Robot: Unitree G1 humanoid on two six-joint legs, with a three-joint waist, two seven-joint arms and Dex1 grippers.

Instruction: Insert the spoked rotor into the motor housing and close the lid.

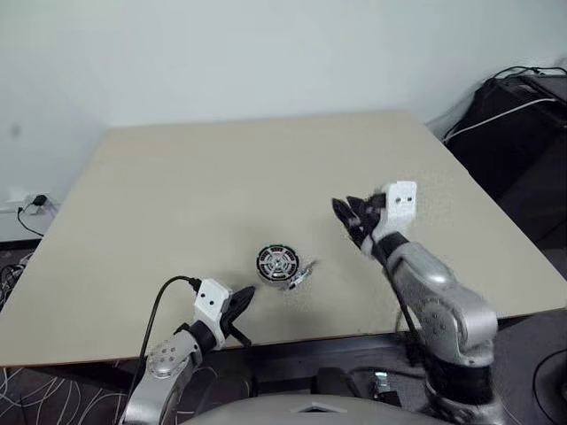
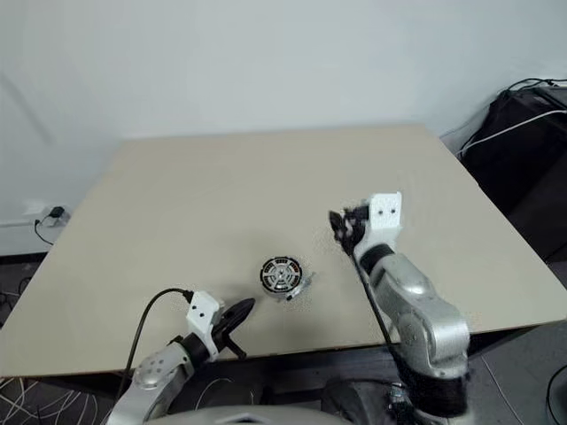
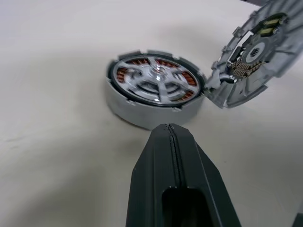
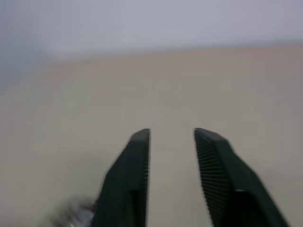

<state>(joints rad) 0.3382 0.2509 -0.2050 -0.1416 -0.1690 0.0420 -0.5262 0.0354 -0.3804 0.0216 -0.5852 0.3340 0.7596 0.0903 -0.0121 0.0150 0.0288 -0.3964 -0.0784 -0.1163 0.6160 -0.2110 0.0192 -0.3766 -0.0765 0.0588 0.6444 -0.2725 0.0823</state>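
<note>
Spoked rotor [image 3: 156, 81] already sits inside the motor housing [image 3: 142, 111], mid-table near the front edge. Lid [image 3: 255, 52] leans tilted at the housing's 3 o'clock, inner face showing, likely awaiting closing. Left gripper [image 1: 237, 305], at 7 o'clock, clenched, empty. Right gripper [image 4: 171, 137], at 2 o'clock, raised, jaws parted, holding nothing. No readable writing.

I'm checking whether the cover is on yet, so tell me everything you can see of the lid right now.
The lid is a round grey metal disc, not yet closed. It stands tilted up beside the motor housing, its lower edge on the table against the housing's wall. Its inner face shows: ribbed grey with a dark toothed centre hole, small copper-coloured contacts and two pale pads near the rim. Neither gripper touches it.
</note>
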